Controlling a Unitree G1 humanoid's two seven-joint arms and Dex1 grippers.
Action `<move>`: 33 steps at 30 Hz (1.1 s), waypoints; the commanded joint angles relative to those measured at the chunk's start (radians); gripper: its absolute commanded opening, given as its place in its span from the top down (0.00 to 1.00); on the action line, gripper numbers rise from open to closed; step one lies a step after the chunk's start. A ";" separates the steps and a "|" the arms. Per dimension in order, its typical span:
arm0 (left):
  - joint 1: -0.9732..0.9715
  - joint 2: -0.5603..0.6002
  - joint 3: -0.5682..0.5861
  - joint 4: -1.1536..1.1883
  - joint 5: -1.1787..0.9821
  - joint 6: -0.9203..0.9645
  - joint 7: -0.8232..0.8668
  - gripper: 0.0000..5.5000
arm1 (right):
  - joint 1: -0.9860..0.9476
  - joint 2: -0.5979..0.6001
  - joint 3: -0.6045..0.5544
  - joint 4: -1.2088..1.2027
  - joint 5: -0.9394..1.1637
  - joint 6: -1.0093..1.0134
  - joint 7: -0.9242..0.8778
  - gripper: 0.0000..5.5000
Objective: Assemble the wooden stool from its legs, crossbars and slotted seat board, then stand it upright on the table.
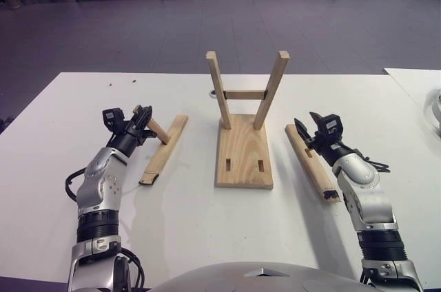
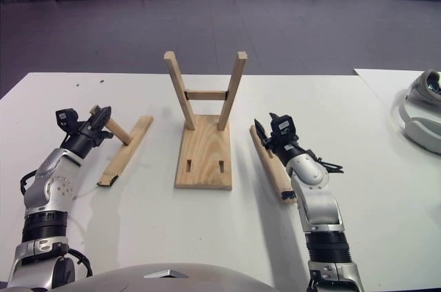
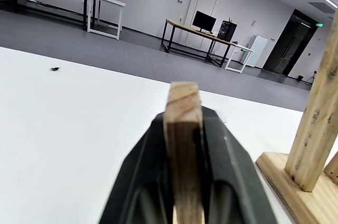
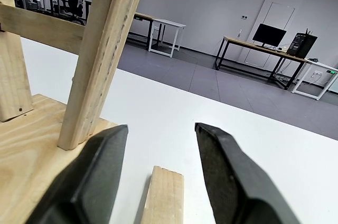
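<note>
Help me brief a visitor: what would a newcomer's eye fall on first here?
The slotted seat board lies flat mid-table with two legs and a crossbar sticking up from it. On its left, the left claw is shut on a short bar joined to a loose leg; on its right, the open right claw is poised at the far end of a second loose leg.

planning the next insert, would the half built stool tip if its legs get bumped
Probably not easily: the seat board lies flat on the table, a broad base, so a low nudge likely slides it. A knock high on the tall legs might rock it.
</note>
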 commanded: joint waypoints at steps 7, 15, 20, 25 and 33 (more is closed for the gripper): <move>0.150 0.070 -0.270 0.156 0.283 -0.009 -0.009 0.93 | 0.003 -0.021 0.028 0.026 -0.073 -0.054 -0.002 0.57; 0.122 0.064 -0.225 0.155 0.207 -0.169 -0.028 0.93 | -0.004 -0.032 0.033 0.033 -0.097 -0.067 0.009 0.57; 0.030 0.104 -0.179 0.014 0.127 -0.103 -0.084 0.78 | -0.002 -0.020 0.043 0.041 -0.109 -0.083 0.005 0.57; 0.037 0.256 -0.195 -0.005 0.200 -0.004 -0.170 0.65 | -0.006 -0.012 0.038 0.051 -0.109 -0.086 0.000 0.57; 0.142 0.326 -0.234 -0.115 0.209 0.244 -0.217 0.40 | -0.002 -0.011 0.058 0.071 -0.136 -0.092 -0.008 0.57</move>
